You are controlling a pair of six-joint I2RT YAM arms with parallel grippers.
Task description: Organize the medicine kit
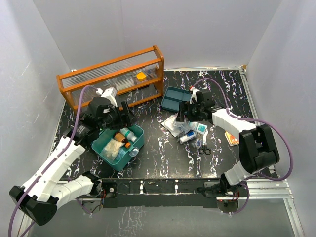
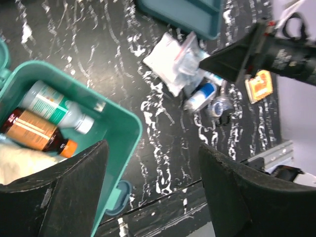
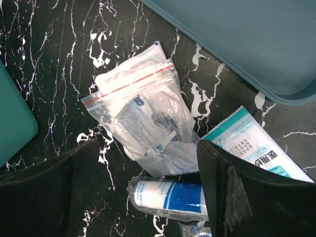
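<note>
**Loose pile beside the kit: where a pick could slip**

The medicine kit [image 1: 139,136] sits open at the left-centre of the table. Inside it are a white bottle [image 1: 127,133], an amber bottle [image 1: 121,138] and a pale pouch [image 1: 111,148]. Its tray insert [image 1: 176,98] lies apart, farther back by the wooden rack [image 1: 113,74].

The left gripper [image 2: 150,192] hangs over the box's corner, spread wide and carrying nothing. The right gripper [image 3: 148,192] is equally wide and empty above the zip bag [image 3: 143,118].

We judge that bag the likely next pick, and the riskiest one. It lies flat and slack on the table, so the fingers may pinch only film and let the contents sag out. They may also scrape the tabletop.

A blue-and-white roll [image 3: 168,195] and a teal sachet [image 3: 247,143] lie against the bag's edge. A closing jaw could shove the roll away or drag the sachet along.

The box is already crowded, so a bag dropped from above might hang on its rim. With the left arm moving over the box, we also see a chance of the two arms meeting there.
</note>
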